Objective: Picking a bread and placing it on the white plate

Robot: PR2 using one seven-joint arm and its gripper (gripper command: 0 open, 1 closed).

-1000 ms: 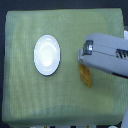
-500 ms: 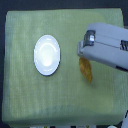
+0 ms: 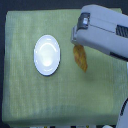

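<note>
Exterior view, bread (image 3: 80, 58) long axis near-vertical, top end held in gripper (image 3: 76, 42), white plate (image 3: 47, 55) apart.

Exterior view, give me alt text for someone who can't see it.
A robot arm's gripper holds the top end of a golden-orange bread above a green cloth. An empty white plate lies toward the exterior view's left, apart from the bread.
</note>
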